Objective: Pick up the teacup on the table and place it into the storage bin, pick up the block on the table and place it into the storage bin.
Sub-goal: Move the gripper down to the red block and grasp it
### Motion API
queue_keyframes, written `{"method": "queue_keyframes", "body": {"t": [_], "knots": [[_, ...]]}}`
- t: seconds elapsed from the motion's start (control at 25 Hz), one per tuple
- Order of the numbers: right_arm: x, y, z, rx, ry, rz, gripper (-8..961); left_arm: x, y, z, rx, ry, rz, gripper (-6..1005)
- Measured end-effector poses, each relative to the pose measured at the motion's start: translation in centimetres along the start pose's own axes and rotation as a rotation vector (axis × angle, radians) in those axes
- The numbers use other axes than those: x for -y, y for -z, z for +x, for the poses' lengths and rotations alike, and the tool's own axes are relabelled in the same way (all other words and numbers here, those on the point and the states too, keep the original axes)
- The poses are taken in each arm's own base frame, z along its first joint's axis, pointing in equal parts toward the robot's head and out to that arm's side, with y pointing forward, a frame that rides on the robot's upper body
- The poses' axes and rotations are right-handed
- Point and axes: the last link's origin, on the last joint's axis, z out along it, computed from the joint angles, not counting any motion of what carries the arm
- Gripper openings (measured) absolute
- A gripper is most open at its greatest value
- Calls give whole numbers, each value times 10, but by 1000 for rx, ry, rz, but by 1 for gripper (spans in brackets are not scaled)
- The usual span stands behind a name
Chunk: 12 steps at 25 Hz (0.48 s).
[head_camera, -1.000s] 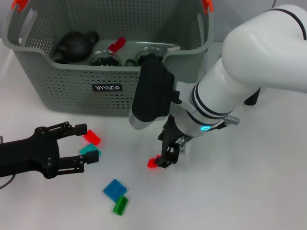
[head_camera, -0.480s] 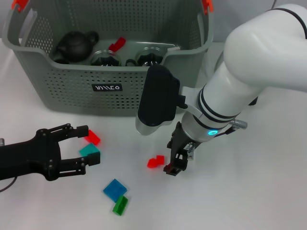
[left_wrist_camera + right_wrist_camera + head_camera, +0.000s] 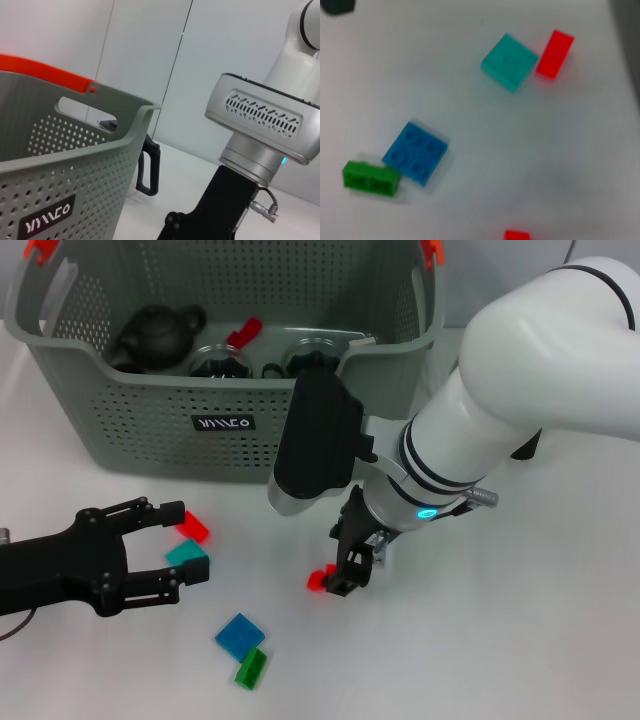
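Down on the white counter [image 3: 520, 640], in front of the storage bin [image 3: 150, 420], a small red block [image 3: 318, 580] lies at the tips of the right tool [image 3: 345, 575], whose dark fingers reach down right beside it and seem to touch its edge. From the head view I cannot tell whether those fingers are spread or closed, and the right wrist view shows only a sliver of the same red block [image 3: 516, 235] at its border. That is the first risk: if the fingers are not astride the block, closing would pinch its corner and flick it away across the smooth counter.

Farther out, near the left tool [image 3: 150, 550], lie a teal block [image 3: 187, 556] and another red block [image 3: 191, 527]. The left tool is spread wide, its fingers well above the teal piece; a small drift would nudge neither one. Nearer the front, a blue block [image 3: 240, 634] and a green block [image 3: 251, 669] sit touching, so lifting one may drag the other.

Inside the bin rest a dark teapot [image 3: 155, 335], two dark lidded vessels [image 3: 220, 360] and a red piece [image 3: 243, 333]. The right arm's bulky wrist hangs close to the bin's front wall, so a careless lift could strike the rim.
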Motion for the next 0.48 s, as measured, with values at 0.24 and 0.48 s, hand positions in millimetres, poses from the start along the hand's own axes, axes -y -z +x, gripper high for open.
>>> {"method": "queue_keyframes", "body": {"t": [0.24,0.48], "knots": [[3,1,-7,36,3,26,638,0,0,0,1,0,3,855],[5,1,-11,60,5,44,638,1,0,0,3,0,7,854]]}}
